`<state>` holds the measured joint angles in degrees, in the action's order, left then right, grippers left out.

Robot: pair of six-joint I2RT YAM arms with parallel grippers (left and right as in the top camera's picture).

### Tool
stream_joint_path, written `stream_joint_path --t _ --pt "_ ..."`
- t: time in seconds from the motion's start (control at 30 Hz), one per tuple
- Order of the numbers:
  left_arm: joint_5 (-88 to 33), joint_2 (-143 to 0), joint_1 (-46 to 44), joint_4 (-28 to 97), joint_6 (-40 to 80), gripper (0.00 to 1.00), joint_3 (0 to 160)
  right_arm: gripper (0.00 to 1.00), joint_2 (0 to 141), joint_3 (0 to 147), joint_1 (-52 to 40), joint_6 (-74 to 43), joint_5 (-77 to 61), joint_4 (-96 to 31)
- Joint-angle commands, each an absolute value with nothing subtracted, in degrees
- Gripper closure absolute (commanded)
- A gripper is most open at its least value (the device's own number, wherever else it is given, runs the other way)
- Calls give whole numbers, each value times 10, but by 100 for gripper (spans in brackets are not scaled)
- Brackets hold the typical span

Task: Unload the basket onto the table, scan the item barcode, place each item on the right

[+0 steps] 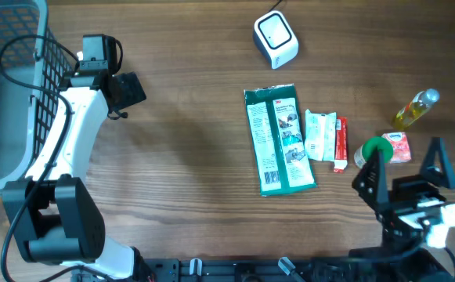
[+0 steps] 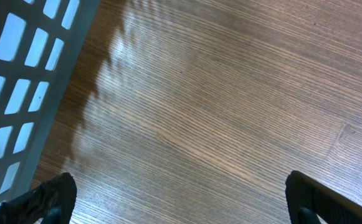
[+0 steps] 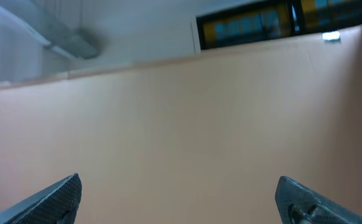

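Observation:
A white barcode scanner (image 1: 276, 39) stands at the back of the wooden table (image 1: 188, 157). The items lie right of centre: a flat green package (image 1: 279, 139), a small white-green packet (image 1: 319, 135), a red tube (image 1: 341, 143), a green-lidded item (image 1: 376, 149), a pink box (image 1: 398, 146) and a yellow bottle (image 1: 415, 110). My left gripper (image 1: 125, 91) (image 2: 181, 200) hangs open over bare wood beside the basket, holding nothing. At the front right my right gripper (image 1: 406, 168) (image 3: 181, 200) is open and empty; its camera faces a wall, with no item between the fingers.
A grey plastic basket (image 1: 8, 86) (image 2: 19, 93) fills the far left edge, close to the left arm. The green-lidded item and the pink box lie on the table, well below the right gripper's raised fingers (image 1: 370, 176).

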<state>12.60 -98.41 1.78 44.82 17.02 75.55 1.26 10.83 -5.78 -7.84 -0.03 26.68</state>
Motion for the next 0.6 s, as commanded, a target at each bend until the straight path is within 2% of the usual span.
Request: stream_joint_path --t 0.0,0.23,0.57 --pt "133 -983 19 448 171 0 760 0 2 72 -51 -80 -10 270" --pt "133 -983 19 448 171 0 760 0 2 2 -51 -76 -10 261" --pt "133 -983 19 448 171 0 760 0 2 3 -51 -60 -10 13"
